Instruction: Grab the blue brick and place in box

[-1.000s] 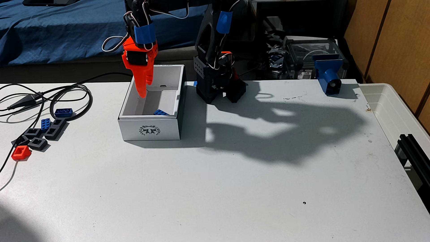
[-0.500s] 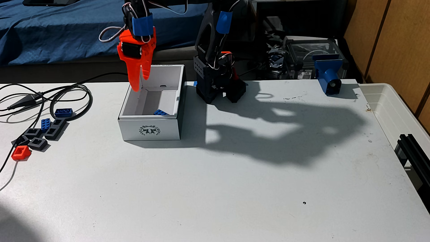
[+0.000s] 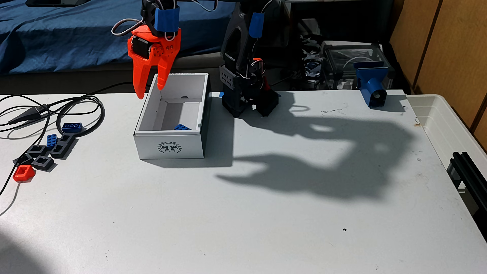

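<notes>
The gripper (image 3: 150, 92) has risen, empty and still part open, above the box (image 3: 168, 146).

The brick (image 3: 181, 127) lies inside the box (image 3: 170, 147), and the box's front wall hides its lower part, so only a few studs show. The arm (image 3: 243, 52) is cut off by the top edge of the fixed view, hiding its upper links. The emblem (image 3: 169, 147) on the box front is too small to read in detail, as is the faint print on the rear rim. Cables (image 3: 52, 110) run off the left edge. A plastic bin (image 3: 448, 126) is cut off at the right edge.
</notes>
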`<state>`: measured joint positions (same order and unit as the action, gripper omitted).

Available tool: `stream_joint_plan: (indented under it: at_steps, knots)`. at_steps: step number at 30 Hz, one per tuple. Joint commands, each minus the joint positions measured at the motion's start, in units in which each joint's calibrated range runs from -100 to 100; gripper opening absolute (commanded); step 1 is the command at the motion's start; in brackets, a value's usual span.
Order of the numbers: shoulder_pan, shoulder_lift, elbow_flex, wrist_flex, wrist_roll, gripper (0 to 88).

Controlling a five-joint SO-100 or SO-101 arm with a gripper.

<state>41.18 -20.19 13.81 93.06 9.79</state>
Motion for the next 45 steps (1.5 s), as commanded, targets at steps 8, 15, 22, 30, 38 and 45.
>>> stream_joint_plan:
  at_steps: [8,15,22,30,38,45]
  knots:
    - [-9.53,-1.84,-1.66,-0.13,-5.34,19.6]
    - [-17.93,-1.84,-1.57,-0.04,-10.34,19.6]
    - [-26.77,-1.51,-1.48,-0.73,-11.18,19.6]
    - [-35.31,-0.91,-1.48,-1.25,-11.18,19.6]
    - [-41.03,-2.6,6.6,-8.74,-11.08,19.6]
    - [-41.63,-10.64,19.64,-19.6,-11.08,19.6]
